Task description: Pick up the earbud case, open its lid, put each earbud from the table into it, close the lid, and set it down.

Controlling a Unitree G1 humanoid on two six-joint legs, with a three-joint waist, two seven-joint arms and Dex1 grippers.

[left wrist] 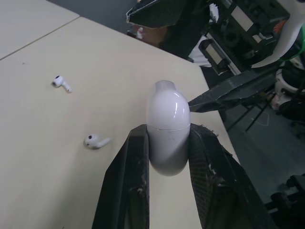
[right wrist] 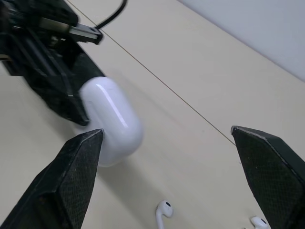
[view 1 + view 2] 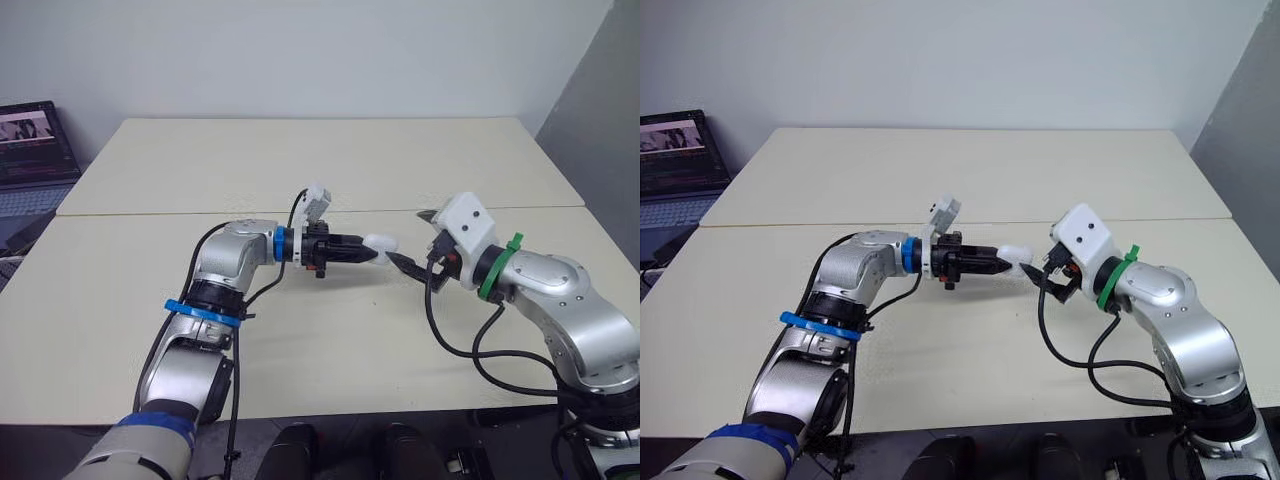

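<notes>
Earbud case (image 1: pixel 166 129) is up off the table (image 3: pixel 300 170), pinched by its lower half in the left end effector (image 1: pixel 167 143), which is clenched on it from both sides, rounded lid end poking out past the fingertips. Its seam line looks tight all the way across, so I'd call the lid not yet open. Over comes the right end effector (image 2: pixel 164 136), spread wide and grasping nothing, one black finger (image 1: pixel 224 93) pointing right in beside the lid, very near it; whether it touches I can't tell.

Down on the table lie one earbud (image 1: pixel 61 82) and the second earbud (image 1: pixel 95 141), apart from each other and loose, waiting their turn.

Now the tricky bit, by my reading: getting that lid flipped. The shell is glossy and curved, and a fingertip pushing at it could skid off the dome instead of catching the seam. Push too hard sideways and the case may twist between the left fingers, or squirt out altogether, since only its bottom half is gripped. A drop from here lands near the earbuds and could scatter them, perhaps toward the table edge.
</notes>
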